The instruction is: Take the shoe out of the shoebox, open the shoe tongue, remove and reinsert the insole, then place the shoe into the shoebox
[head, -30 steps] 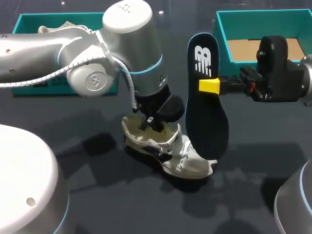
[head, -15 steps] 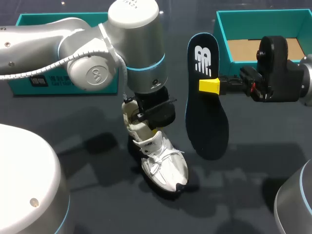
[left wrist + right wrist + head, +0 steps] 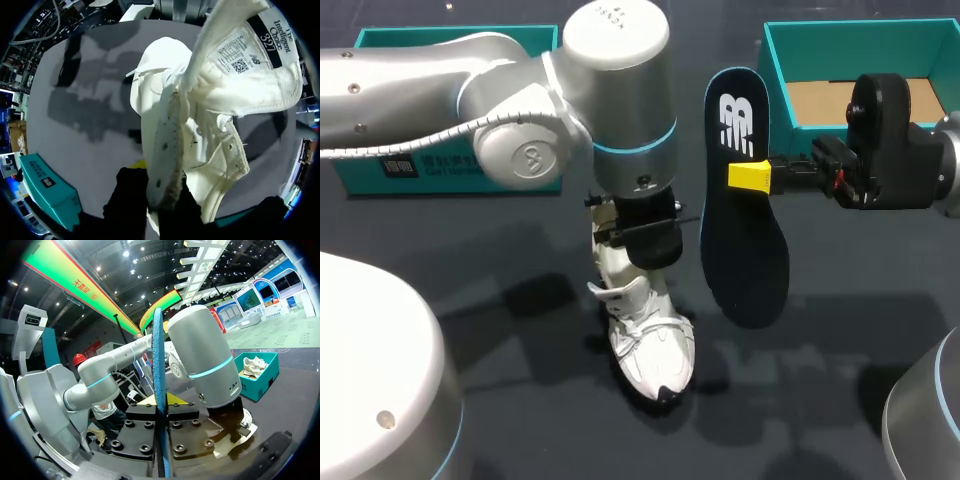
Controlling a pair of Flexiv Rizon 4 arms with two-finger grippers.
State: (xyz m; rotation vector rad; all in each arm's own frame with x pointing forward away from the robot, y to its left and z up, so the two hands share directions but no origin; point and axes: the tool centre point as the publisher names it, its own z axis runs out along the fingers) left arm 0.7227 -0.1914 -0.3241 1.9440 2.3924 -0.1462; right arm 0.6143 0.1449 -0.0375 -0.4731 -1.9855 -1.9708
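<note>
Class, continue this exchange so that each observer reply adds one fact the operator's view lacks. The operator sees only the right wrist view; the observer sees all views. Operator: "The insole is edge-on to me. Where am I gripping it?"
Observer: In the head view, the right jaws clamp the insole near mid-length, on its long edge.
Operator: Is the tongue open?
Observer: Yes. In the left wrist view the tongue is folded back off the shoe's opening.
Operator: Which way does the shoe point?
Observer: In the head view the shoe has its toe toward the robot, and the left jaws hold it by the side edge of its opening.
</note>
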